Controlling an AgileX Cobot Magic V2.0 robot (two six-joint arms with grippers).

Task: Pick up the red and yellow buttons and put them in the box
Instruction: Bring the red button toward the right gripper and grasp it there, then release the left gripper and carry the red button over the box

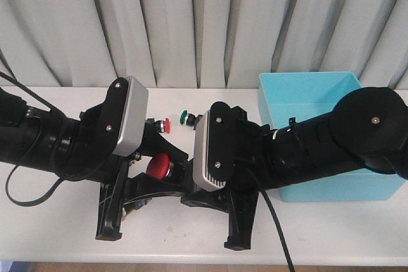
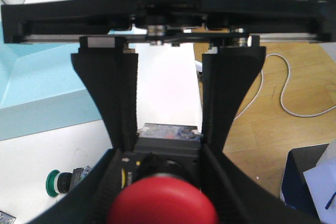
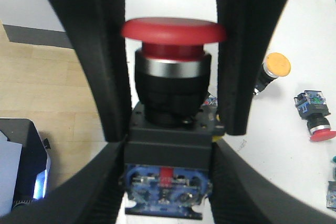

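Both grippers are clamped on one red button [image 1: 158,165], between the arms, above the bench [image 1: 57,234]: left gripper [image 2: 163,153] on its body, right gripper [image 3: 170,129] too. You look mid-handover, since the box [image 1: 306,90] sits on the right.

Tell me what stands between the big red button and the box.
The red button sits clamped between the left end effector and the right end effector. From the front, only the right arm lies between it and the box; no loose object blocks that path.
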